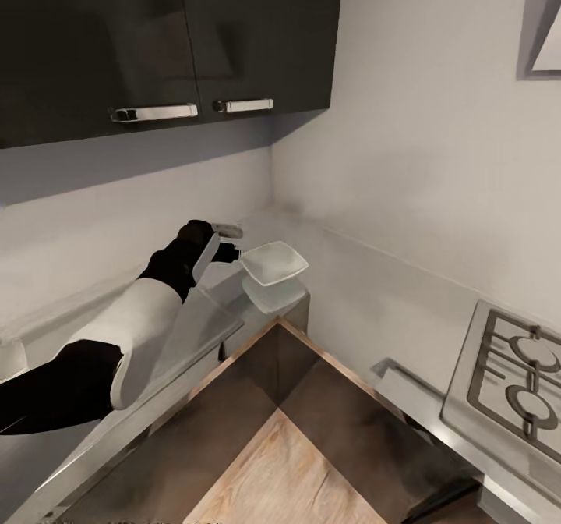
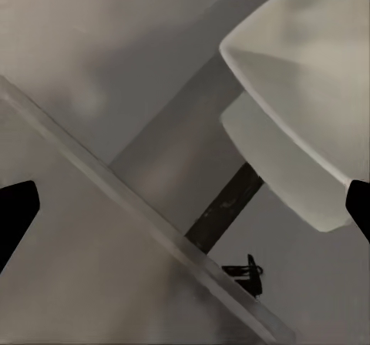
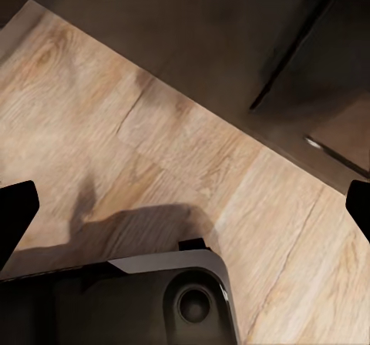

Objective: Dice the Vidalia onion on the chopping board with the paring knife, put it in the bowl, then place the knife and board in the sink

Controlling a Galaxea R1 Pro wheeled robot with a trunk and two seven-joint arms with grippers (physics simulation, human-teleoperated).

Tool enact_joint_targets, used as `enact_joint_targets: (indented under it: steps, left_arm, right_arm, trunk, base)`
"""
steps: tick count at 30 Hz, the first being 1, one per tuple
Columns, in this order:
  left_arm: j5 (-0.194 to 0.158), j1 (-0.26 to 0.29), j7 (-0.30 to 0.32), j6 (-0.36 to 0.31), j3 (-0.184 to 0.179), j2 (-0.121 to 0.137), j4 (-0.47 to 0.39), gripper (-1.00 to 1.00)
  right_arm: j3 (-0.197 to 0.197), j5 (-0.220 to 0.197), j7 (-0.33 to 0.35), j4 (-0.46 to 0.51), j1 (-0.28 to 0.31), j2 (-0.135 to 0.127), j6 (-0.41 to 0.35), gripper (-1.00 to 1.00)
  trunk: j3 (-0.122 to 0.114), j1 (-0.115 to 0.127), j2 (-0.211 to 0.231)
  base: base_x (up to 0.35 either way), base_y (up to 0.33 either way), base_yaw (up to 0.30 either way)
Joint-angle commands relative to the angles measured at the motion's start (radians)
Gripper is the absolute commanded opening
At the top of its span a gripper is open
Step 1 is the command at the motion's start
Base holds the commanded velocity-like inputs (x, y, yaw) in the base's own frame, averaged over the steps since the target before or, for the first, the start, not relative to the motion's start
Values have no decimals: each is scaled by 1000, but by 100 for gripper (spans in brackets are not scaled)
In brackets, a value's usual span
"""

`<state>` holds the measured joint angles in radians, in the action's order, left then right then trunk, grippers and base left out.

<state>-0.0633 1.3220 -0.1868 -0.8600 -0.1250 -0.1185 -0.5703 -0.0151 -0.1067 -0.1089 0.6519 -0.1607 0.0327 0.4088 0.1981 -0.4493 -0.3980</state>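
Note:
The white squarish bowl [image 1: 273, 262] sits near the corner end of the glossy grey countertop [image 1: 204, 331], and its reflection shows just beneath it. My left arm reaches along the counter, and my left gripper [image 1: 232, 243] hovers right beside the bowl's near rim. Seen from the left wrist, the bowl [image 2: 308, 68] lies ahead and off to one side, while the left gripper [image 2: 185, 206] is open with nothing between its fingers. My right gripper [image 3: 185, 214] is open too, above the wooden floor [image 3: 154, 145]. The onion, chopping board, paring knife and sink are out of view.
Dark wall cabinets [image 1: 156, 33] with chrome handles hang over the counter. A steel hob [image 1: 514, 376] sits on the counter at the right. Wood floor [image 1: 288, 469] fills the corner between the counter runs. The robot's base [image 3: 154, 299] shows in the right wrist view.

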Motion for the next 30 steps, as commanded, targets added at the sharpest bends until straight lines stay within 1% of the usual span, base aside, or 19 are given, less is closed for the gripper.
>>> enact_joint_targets:
  steps: [1, 5, 8, 16, 27, 30]
  left_arm:
    - [-7, 1, -6, -4, -4, 0, 0, 100]
    - [-7, 0, -6, -4, -5, 0, 0, 100]
    - [-7, 0, -6, -4, -5, 0, 0, 100]
    - [-9, -25, -6, -4, -5, -2, -3, 100]
    - [-11, -29, -6, -4, -5, -5, -2, 100]
    - [-12, -29, -6, -5, -5, -6, -2, 100]
  right_arm:
    - [-2, -10, 0, 2, 0, 0, 2, 100]
    - [-2, -10, 0, 2, 0, 0, 2, 100]
    - [-2, -10, 0, 2, 0, 0, 3, 100]
    - [-2, -7, 2, -8, 0, -3, 4, 100]
    - [0, -5, 2, -18, 0, -4, 7, 100]
    - [0, -6, 2, -18, 0, -4, 7, 100]
  trunk:
    - [2, -1, -2]
    - [2, -1, -2]
    - [2, -1, -2]
    - [2, -1, -2]
    - [2, -1, -2]
    - [2, -1, -2]
  base:
    - [10, 0, 202]
    - [42, -5, 191]
    - [167, -73, 74]
    - [36, -17, 6]
    - [3, 0, 0]
    - [129, -73, 0]
